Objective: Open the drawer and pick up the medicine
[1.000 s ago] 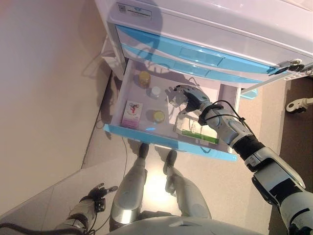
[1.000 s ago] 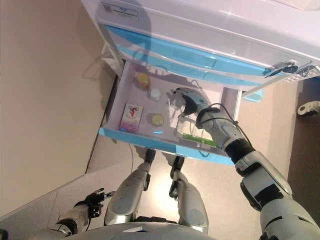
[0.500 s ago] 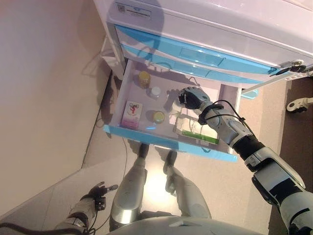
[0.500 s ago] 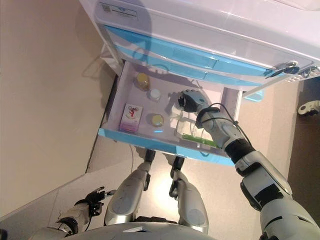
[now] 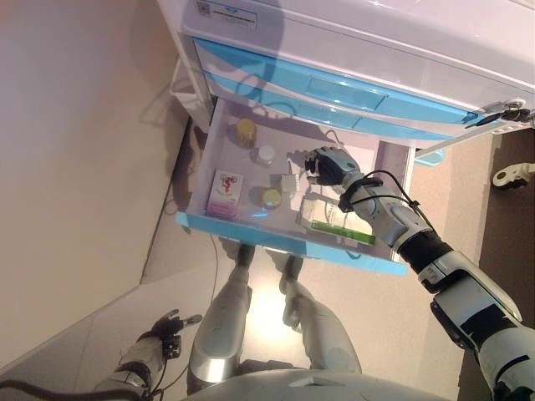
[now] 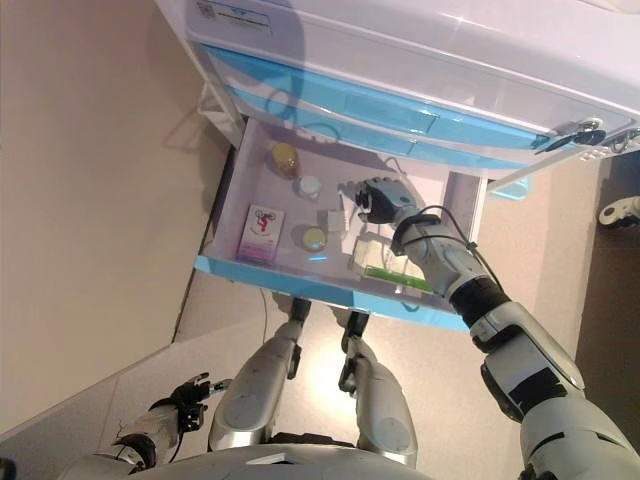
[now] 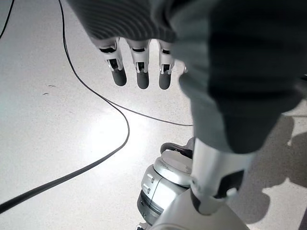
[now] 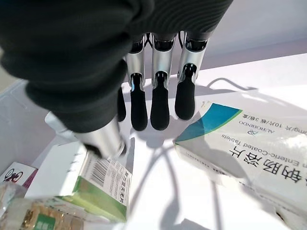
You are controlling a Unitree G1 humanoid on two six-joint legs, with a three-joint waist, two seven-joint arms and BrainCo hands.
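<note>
Drawer (image 5: 219,224) open; right hand (image 5: 328,166) mostly closed inside over small white box (image 5: 287,183), nothing gripped; left hand (image 5: 164,335) open, low.

Clinic or pharmacy room: white-blue drawer cart (image 5: 351,50) (medicine boxes (image 5: 334,219), bottles (image 5: 246,131) inside).
</note>
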